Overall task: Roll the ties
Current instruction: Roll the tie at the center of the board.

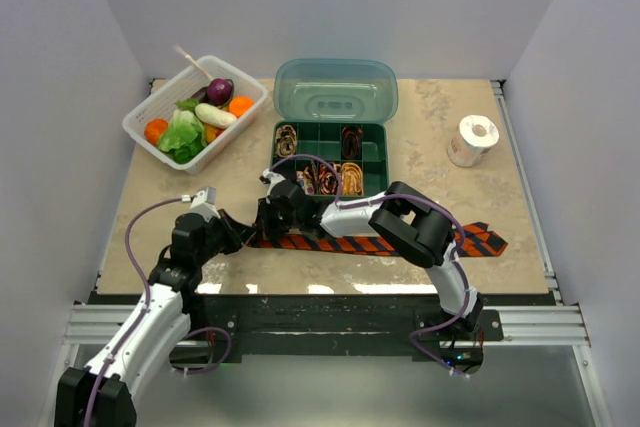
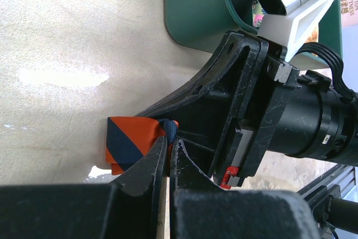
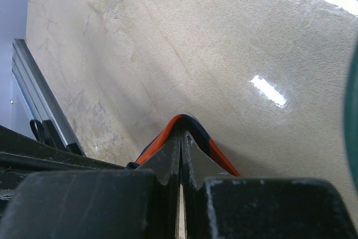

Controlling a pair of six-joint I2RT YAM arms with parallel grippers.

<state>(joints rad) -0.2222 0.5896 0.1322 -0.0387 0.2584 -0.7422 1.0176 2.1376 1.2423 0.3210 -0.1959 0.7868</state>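
An orange-red tie with navy diagonal stripes point(image 1: 480, 240) lies flat along the table's front, running left to both grippers. My left gripper point(image 1: 243, 232) is shut on the tie's left end; in the left wrist view the jaws point(image 2: 169, 138) pinch a fold of it and a short folded piece point(image 2: 131, 144) sticks out to the left. My right gripper point(image 1: 268, 222) sits right beside it, shut on the same end; in the right wrist view the tie point(image 3: 196, 127) drapes over its closed tips point(image 3: 182, 132). Small coiled ties point(image 1: 352, 179) sit in a green box's compartments.
The green compartment box point(image 1: 375, 147) with its raised lid point(image 1: 336, 92) stands just behind the grippers, and shows in the left wrist view point(image 2: 190, 9). A white basket of vegetables point(image 1: 140, 117) is at back left. A white tissue paper roll point(image 1: 472, 140) is at back right.
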